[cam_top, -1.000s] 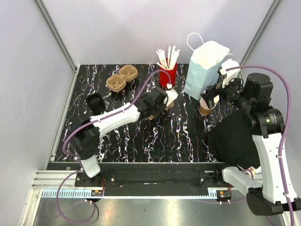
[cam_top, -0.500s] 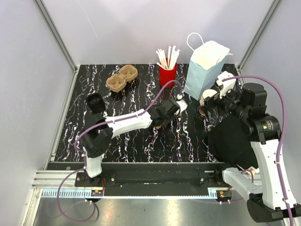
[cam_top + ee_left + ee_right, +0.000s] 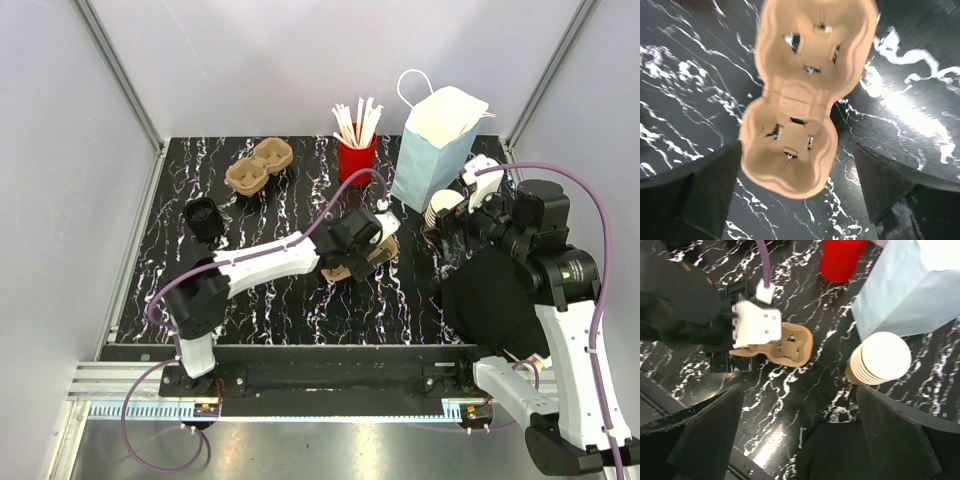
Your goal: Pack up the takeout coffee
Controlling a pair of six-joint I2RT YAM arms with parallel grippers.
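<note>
The takeout coffee is not in view as a single cup. A tan two-hole cup carrier [image 3: 360, 262] [image 3: 800, 95] [image 3: 790, 345] lies flat on the black marbled table [image 3: 280, 290]. My left gripper [image 3: 372, 248] [image 3: 797, 170] hangs just over it, open, its fingers [image 3: 705, 190] on either side of the carrier's near end and apart from it. The pale blue paper bag [image 3: 435, 145] [image 3: 910, 295] stands open at the back right. My right gripper [image 3: 450, 215] [image 3: 800, 410] is open and empty beside a nested stack of brown cups [image 3: 436, 222] [image 3: 882, 360].
A red cup of white sticks [image 3: 357, 152] [image 3: 840, 257] stands at the back middle. A second carrier [image 3: 258, 165] lies at the back left, with a black round object [image 3: 202, 218] nearer on the left. A black sheet [image 3: 495, 295] covers the table under my right arm.
My left gripper carried the carrier rightward and toward the near side, then opened and let it go onto the table. The right arm shifted only slightly.
</note>
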